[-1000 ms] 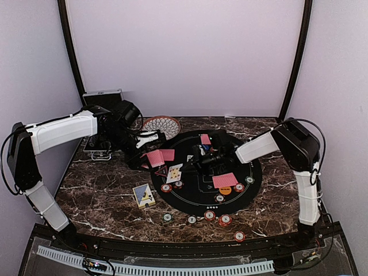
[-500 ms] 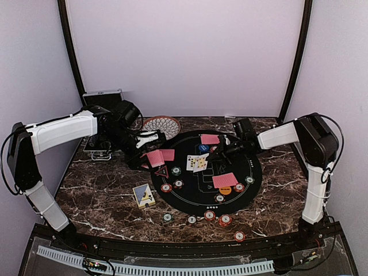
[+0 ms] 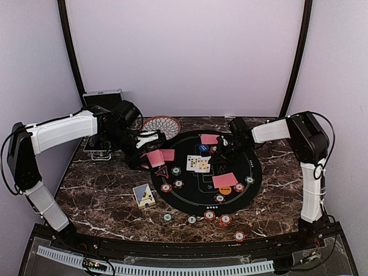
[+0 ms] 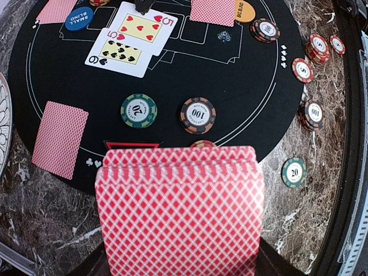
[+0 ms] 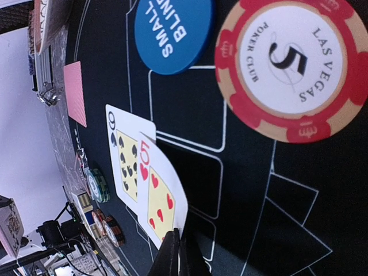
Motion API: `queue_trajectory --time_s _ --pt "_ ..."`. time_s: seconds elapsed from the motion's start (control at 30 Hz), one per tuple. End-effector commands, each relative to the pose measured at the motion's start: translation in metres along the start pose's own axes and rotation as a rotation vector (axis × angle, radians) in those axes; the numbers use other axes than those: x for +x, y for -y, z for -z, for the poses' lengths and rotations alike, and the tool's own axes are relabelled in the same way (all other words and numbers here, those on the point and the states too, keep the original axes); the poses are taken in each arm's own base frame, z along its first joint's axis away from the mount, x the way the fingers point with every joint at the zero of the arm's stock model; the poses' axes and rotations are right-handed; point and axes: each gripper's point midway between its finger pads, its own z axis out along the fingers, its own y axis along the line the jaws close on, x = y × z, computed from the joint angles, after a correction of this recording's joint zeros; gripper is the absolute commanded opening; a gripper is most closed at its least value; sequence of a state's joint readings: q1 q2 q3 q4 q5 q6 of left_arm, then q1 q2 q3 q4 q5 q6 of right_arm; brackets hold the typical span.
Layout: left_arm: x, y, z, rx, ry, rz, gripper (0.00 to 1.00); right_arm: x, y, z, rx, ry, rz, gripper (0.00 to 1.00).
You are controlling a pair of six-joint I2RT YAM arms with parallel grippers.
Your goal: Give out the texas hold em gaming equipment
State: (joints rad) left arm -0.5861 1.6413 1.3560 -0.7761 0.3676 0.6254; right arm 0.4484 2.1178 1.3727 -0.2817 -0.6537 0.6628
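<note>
On the black mat (image 4: 230, 75) lie two face-up cards (image 4: 144, 29), three single face-down cards (image 4: 60, 140), one blue button (image 4: 79, 17) and one orange button (image 4: 245, 11).

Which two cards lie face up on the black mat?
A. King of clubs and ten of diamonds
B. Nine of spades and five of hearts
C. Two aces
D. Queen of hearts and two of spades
B: the left wrist view shows a nine of spades with a five of hearts overlapping it on the black mat.

Pale lilac walls (image 3: 184, 52) enclose a dark marble table (image 3: 98, 195) (white-veined), flanked by two curved black poles (image 3: 72, 57).
</note>
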Motion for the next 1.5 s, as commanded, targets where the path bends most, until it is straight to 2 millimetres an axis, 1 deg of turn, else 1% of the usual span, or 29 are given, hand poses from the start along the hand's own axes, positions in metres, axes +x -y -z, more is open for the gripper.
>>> queue_trajectory --time_s 0.0,0.1,0.17,0.23,0.3,0.37,0.47,0.6,0.77,0.83,1.0,1.07,1.2,1.37,1.47 --pt "-0.01 0.003 0.014 -0.004 0.049 -0.019 0.0 -0.009 0.007 -0.004 0.05 0.006 0.033 0.06" --pt "-0.01 0.004 0.013 0.006 0.051 -0.014 0.0 -0.014 0.009 -0.004 0.071 0.022 0.033 0.12" --pt "-0.008 0.006 0.011 0.015 0.048 -0.009 0.0 -0.016 0.008 -0.002 0.071 0.039 0.033 0.22" --pt "-0.005 0.007 0.01 0.019 0.044 -0.007 0.0 -0.02 0.005 0.005 0.084 0.075 0.041 0.34" --pt "-0.004 0.007 0.008 0.02 0.041 -0.006 0.0 -0.024 -0.004 0.016 0.083 0.116 0.058 0.46" --pt "-0.005 0.007 0.008 0.021 0.041 -0.007 0.0 -0.027 -0.011 0.025 0.082 0.141 0.068 0.55" --pt "-0.006 0.006 0.009 0.014 0.041 -0.011 0.0 -0.028 -0.027 0.038 0.074 0.175 0.083 0.64" --pt "-0.006 0.005 0.01 0.012 0.04 -0.011 0.0 -0.021 -0.059 0.044 0.043 0.203 0.124 0.75" --pt "-0.002 0.006 0.003 0.031 0.02 0.002 0.0 -0.003 -0.1 0.037 -0.013 0.192 0.176 0.82" --pt "-0.003 0.006 0.0 0.041 0.024 0.015 0.0 0.008 -0.119 0.032 -0.042 0.179 0.199 0.86" --pt "-0.006 0.005 0.0 0.04 0.032 0.013 0.0 0.028 -0.153 0.024 -0.118 0.139 0.231 0.95" --pt "-0.006 0.003 0.001 0.031 0.029 0.005 0.0 0.032 -0.164 0.026 -0.163 0.133 0.23 0.98" --pt "-0.009 0.002 0.004 0.022 0.029 -0.007 0.0 0.042 -0.182 0.026 -0.26 0.105 0.211 0.99" --pt "-0.009 0.001 0.004 0.018 0.037 -0.013 0.0 0.05 -0.198 0.018 -0.349 0.062 0.188 0.98" --pt "-0.01 0.002 0.004 0.018 0.039 -0.015 0.0 0.057 -0.204 0.012 -0.378 0.031 0.184 0.99"
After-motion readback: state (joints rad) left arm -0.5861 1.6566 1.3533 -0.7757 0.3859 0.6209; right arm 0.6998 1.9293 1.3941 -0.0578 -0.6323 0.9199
